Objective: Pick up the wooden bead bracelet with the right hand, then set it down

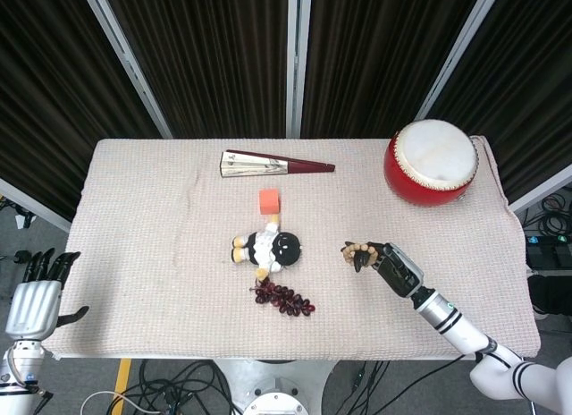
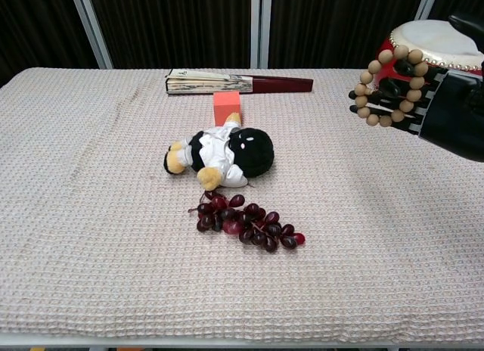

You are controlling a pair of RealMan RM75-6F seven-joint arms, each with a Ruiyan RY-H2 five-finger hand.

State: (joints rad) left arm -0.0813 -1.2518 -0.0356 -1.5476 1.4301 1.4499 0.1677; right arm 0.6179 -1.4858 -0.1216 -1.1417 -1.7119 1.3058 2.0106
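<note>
Holding bracelet aloft: right hand | left hand spread, empty | drum behind | doll, grapes leftward

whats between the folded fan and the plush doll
The orange block lies between the folded fan and the plush doll, close above the doll; the head view shows it best.

We see table, beige waffle-weave cloth over it. On cloth: folded fan at back, orange block, plush doll mid-table, grape bunch just in front of doll, red drum back right.
</note>
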